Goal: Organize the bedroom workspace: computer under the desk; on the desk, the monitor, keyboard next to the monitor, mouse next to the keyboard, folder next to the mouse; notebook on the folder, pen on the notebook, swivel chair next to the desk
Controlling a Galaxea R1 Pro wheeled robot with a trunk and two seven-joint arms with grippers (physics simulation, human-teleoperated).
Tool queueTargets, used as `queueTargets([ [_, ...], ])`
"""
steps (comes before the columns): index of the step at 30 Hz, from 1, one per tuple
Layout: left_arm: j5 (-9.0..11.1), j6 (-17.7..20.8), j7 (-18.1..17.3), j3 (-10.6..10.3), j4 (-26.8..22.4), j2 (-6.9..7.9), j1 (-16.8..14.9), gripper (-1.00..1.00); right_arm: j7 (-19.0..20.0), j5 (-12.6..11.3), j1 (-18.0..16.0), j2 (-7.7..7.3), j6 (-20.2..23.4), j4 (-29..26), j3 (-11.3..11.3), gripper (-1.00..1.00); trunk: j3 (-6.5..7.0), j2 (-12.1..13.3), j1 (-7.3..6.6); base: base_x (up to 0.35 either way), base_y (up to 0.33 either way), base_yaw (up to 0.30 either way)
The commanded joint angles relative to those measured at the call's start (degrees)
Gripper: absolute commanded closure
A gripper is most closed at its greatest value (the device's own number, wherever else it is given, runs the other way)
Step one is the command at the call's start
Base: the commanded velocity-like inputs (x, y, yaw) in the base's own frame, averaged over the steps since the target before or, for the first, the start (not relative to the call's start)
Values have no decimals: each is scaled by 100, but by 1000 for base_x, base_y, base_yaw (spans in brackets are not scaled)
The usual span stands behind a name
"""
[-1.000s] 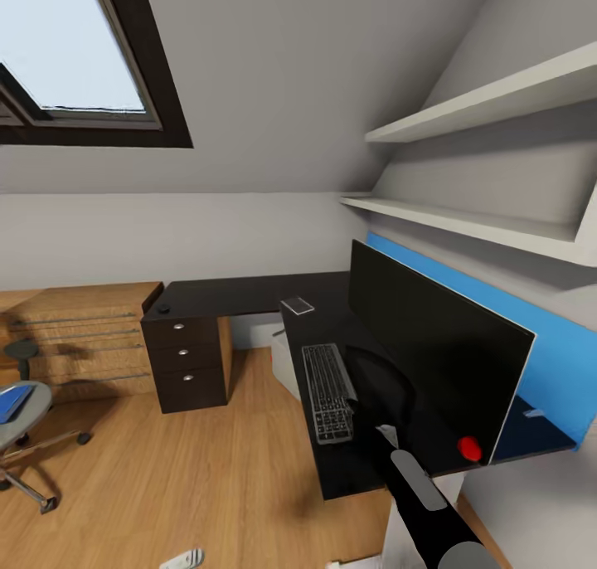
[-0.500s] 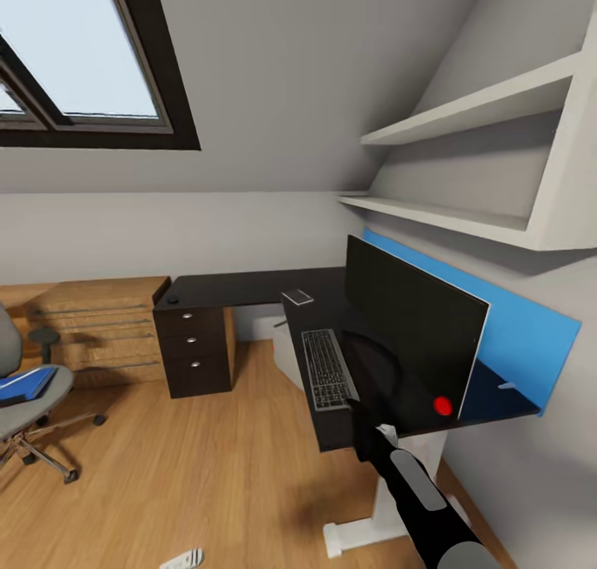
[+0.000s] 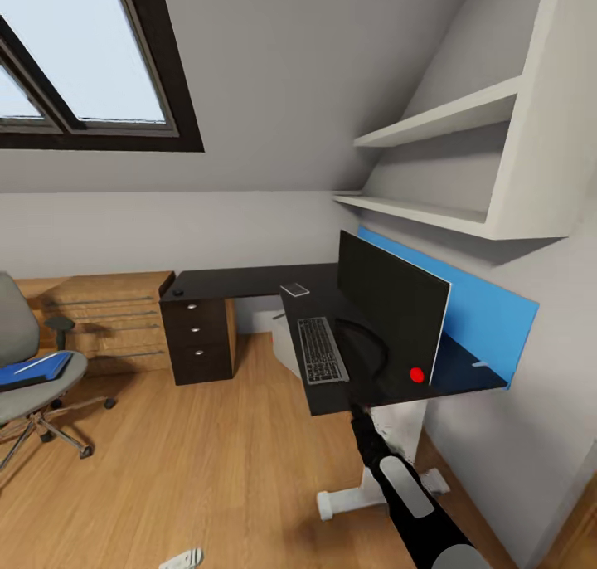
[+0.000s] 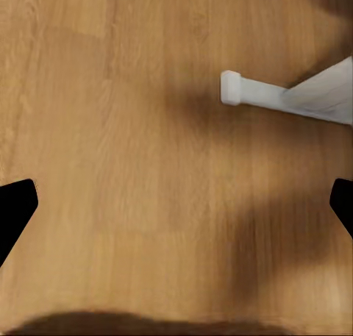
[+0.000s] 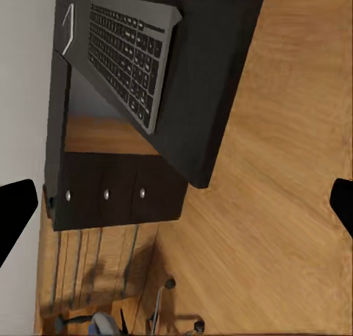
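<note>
The black L-shaped desk [image 3: 249, 283] carries the dark monitor [image 3: 390, 303], with the grey keyboard [image 3: 322, 350] in front of it. The keyboard [image 5: 132, 56] also shows in the right wrist view. A small flat notebook-like thing [image 3: 294, 289] lies farther back on the desk. A red round spot [image 3: 416, 375] sits at the monitor's near corner. The grey swivel chair [image 3: 16, 337] stands at the left, apart from the desk, with the blue folder [image 3: 33, 368] on its seat. My right arm [image 3: 406, 494] reaches up to the desk's front edge. Both the right gripper [image 5: 176, 207] and the left gripper [image 4: 176, 207] are open with nothing between their fingers.
A white desk foot [image 4: 232, 86] lies on the wood floor under my left gripper. Dark drawers [image 3: 199, 345] stand under the desk's left end, beside a wooden dresser [image 3: 108, 320]. A pale box [image 3: 286, 349] sits under the desk. A small white thing [image 3: 182, 559] lies on the floor.
The whole view has pulled back and swung, so the desk looks farther off and more of the chair shows. My right arm's tip has gone from over the desktop to its front edge.
</note>
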Motion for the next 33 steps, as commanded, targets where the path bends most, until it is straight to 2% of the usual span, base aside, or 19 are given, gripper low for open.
queueTargets([
  [1, 59, -28, -14, -46, 4, 5, -6, -100, -22, 129, -4, 13, -119, 185, 81, -100, -7, -5, -3, -335, -76, 0],
  [2, 59, -28, -15, -45, 4, 6, -6, -100, -13, 353, -4, 20, -239, 393, 145, -100, -7, -5, -3, -327, -70, 0],
  [5, 59, -30, -16, -44, 4, 7, -6, -100, -6, 773, -2, 28, -473, 692, 222, -100, -7, -5, -3, -317, -49, 0],
  [7, 64, -37, -12, -43, 4, 10, -6, -100, -2, 1390, 2, 45, -862, 1038, 278, -100, -7, -5, -3, -261, -20, 0],
  [9, 68, -42, -12, -43, 4, 14, -6, -100, 0, 1701, 6, 52, -1066, 1226, 300, -100, -7, -5, -3, -164, -11, 0],
  [11, 73, -49, -17, -40, 4, 20, -6, -100, 1, 2282, 11, 95, -1424, 1730, 336, -100, -7, -5, -3, -77, -5, 0],
  [12, 74, -50, -19, -39, 4, 23, -6, -100, 1, 2420, 11, 107, -1503, 1877, 342, -100, -7, -5, -3, -48, -3, 0],
  [13, 75, -54, -17, -40, 4, 24, -6, -100, 1, 2689, 12, 128, -1661, 2171, 351, -100, 11, 35, -25, -31, -2, 0],
  [14, 75, -55, -15, -41, 4, 24, -6, -100, 1, 2819, 13, 134, -1744, 2312, 355, -100, 29, 75, -47, -25, -2, 0],
  [15, 76, -58, -13, -41, 4, 24, -6, -100, 1, 3068, 13, 142, -1912, 2573, 354, -100, 47, 115, -69, -16, -1, 0],
  [17, 76, -61, -11, -40, 4, 25, -6, -100, 0, 3368, 13, 149, -2157, 2898, 348, -100, 82, 195, -113, -10, -1, 0],
  [20, 77, -59, -5, -36, 4, 25, -6, -100, -5, 3619, 14, 145, -2510, 3372, 339, -100, 136, 316, -179, -4, 0, 0],
  [27, 77, -56, 113, -34, 4, 8, -6, -100, 7, 3742, 29, 121, -2956, 4008, 337, -100, 262, 596, -333, -1, 0, 0],
  [33, 83, -53, 632, -61, 4, -15, -6, -100, 34, 3858, 72, 110, -3076, 4156, 353, -100, 370, 837, -465, 0, 0, 0],
])
